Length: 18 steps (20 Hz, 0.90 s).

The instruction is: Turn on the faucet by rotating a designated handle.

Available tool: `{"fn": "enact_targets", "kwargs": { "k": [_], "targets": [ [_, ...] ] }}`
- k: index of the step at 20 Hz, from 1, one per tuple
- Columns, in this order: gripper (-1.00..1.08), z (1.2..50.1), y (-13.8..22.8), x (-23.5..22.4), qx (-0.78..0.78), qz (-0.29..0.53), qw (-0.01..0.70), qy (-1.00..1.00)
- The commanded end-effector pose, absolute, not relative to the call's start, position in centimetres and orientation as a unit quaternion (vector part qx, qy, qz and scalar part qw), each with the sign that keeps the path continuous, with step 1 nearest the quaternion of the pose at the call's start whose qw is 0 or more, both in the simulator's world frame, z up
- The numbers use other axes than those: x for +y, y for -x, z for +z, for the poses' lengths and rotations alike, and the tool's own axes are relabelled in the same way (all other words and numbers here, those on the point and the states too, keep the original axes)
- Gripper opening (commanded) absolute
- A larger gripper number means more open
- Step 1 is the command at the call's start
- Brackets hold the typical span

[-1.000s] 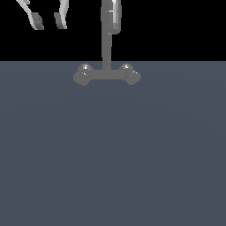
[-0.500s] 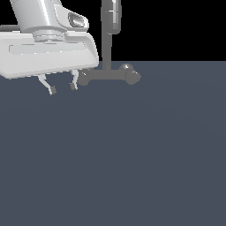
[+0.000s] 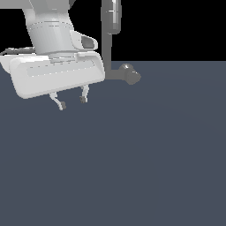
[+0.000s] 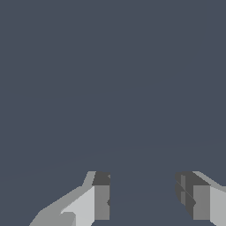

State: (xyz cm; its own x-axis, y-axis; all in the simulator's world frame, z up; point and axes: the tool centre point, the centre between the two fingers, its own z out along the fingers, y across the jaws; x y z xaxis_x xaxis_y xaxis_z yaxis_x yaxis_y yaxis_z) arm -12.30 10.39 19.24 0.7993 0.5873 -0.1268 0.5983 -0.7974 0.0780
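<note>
The grey metallic faucet [image 3: 109,48] stands at the back in the exterior view, a thin upright pipe with a shiny cylindrical head. Its crossbar's right knob [image 3: 131,76] shows; the left knob is hidden behind my white gripper body. My gripper [image 3: 72,103] hangs in front of the faucet and to the exterior view's left of its pipe, open and empty, fingertips just above the grey floor. In the wrist view the gripper [image 4: 143,196] shows two dark pads apart with only floor between them; the faucet is out of that view.
A flat dark grey floor [image 3: 132,167] fills the lower part of the exterior view and all of the wrist view. The background above it is black.
My gripper has come down from the top and moved toward the exterior view's right, now covering the crossbar's left knob. The fingers stay open.
</note>
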Motion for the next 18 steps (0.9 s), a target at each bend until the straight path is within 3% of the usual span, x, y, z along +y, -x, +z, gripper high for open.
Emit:
{"fn": "enact_targets", "kwargs": {
  "k": [1,2,3,4,5,6,7,8,9,10,11,12,13,14,15,16,17,18],
  "targets": [
    [0.41,17.4,8.8,2.8,0.284,-0.035,0.062,-0.956],
    [0.58,18.4,7.3,3.6,0.271,-0.009,0.038,-0.962],
    [-0.31,17.0,8.6,2.9,0.261,-0.021,0.023,-0.965],
    [0.59,18.3,6.8,3.5,0.266,0.005,0.015,-0.964],
    [0.68,17.8,7.0,3.0,0.256,0.009,0.003,-0.967],
    [0.52,17.9,6.4,3.1,0.253,0.023,-0.007,-0.967],
    [0.12,17.9,6.1,2.9,0.223,0.033,-0.016,-0.974],
    [0.26,17.7,5.6,4.3,0.176,0.039,-0.027,-0.983],
    [0.26,17.8,5.7,3.1,0.165,0.041,-0.029,-0.985],
    [0.63,17.0,6.4,2.5,0.129,0.027,-0.040,-0.990],
    [0.75,16.3,7.2,2.9,0.109,0.000,-0.057,-0.992],
    [0.34,17.2,6.5,-2.0,0.156,-0.010,-0.044,-0.987],
    [0.34,16.2,7.6,0.3,0.202,-0.020,-0.031,-0.979],
    [0.70,14.8,4.0,5.8,0.162,0.007,-0.042,-0.986],
    [0.70,16.7,5.3,1.9,0.123,0.033,-0.053,-0.990],
    [0.90,16.5,5.1,2.0,0.111,0.041,-0.061,-0.991],
    [0.04,16.3,4.7,2.0,0.076,0.049,-0.070,-0.993],
    [-0.49,15.1,5.8,3.0,0.079,0.032,-0.080,-0.993]
  ]
}}
